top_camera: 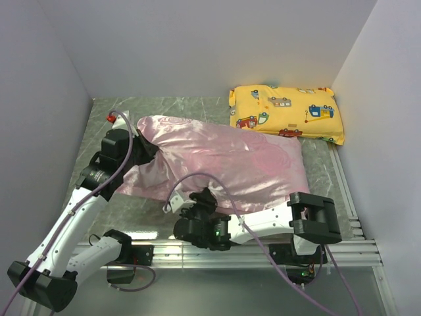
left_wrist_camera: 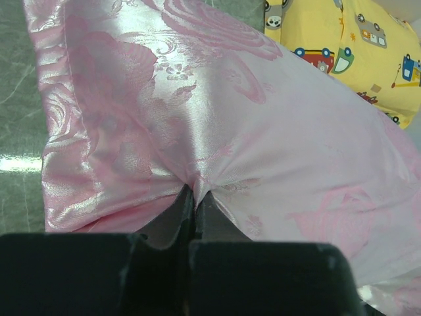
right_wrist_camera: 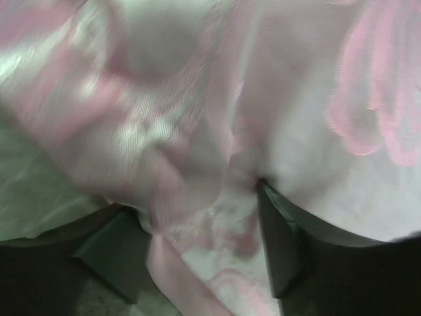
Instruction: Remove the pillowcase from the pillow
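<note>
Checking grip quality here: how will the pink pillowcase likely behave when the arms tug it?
Likely floppy: the pillowcase puckers into folds where the left gripper pinches it. Its glossy sheen suggests slippery cloth, so a small pinch may slip.

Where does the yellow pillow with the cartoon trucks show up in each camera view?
Top external: yellow pillow at upper right, just beyond the pink pillowcase.
Left wrist: yellow pillow in the top right corner, behind the pink fabric.
Right wrist: not in it.
Shared landmark: the pink pillowcase, seen in all three.
</note>
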Available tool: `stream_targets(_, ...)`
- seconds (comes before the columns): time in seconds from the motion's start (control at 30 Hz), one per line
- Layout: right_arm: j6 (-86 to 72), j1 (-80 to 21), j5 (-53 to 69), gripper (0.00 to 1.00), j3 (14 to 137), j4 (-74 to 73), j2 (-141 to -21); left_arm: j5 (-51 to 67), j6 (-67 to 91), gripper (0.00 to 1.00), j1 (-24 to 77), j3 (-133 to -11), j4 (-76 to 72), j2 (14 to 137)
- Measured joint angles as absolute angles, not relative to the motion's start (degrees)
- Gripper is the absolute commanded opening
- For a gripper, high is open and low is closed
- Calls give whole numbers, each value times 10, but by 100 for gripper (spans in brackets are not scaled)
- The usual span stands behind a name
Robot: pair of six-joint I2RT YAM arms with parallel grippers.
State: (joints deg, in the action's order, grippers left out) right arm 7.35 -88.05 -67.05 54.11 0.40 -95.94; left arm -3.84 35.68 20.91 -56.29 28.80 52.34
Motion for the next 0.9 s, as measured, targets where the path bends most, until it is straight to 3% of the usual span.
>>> stream_targets(0.03, 84, -872, -678, 28, 541, 13, -959, -38, 356, 0, 209, -564, 288, 523)
stream_targets(0.07, 93, -866, -685, 8, 541, 25, -957, -37, 355, 0, 209, -564, 288, 523)
stream_targets(0.1, 106, -860, -687, 0, 542, 37, -954, -37, 354, 0, 208, -566, 290, 523)
stream_targets(0.3, 152, -849, -687, 0, 574, 45, -925, -41, 346, 0, 205, -598, 294, 524)
stream_targets(0.53, 176, -854, -661, 0, 740, -49, -856, -62, 335, 3, 195, -695, 291, 572)
stream_targets(0.67, 164, -831, -617, 0, 833, -115, -811, -69, 332, 12, 190, -721, 256, 610)
stream_targets(0.9, 96, -692, -457, 0, 932, -230, -778, -39, 338, 26, 193, -690, 217, 647)
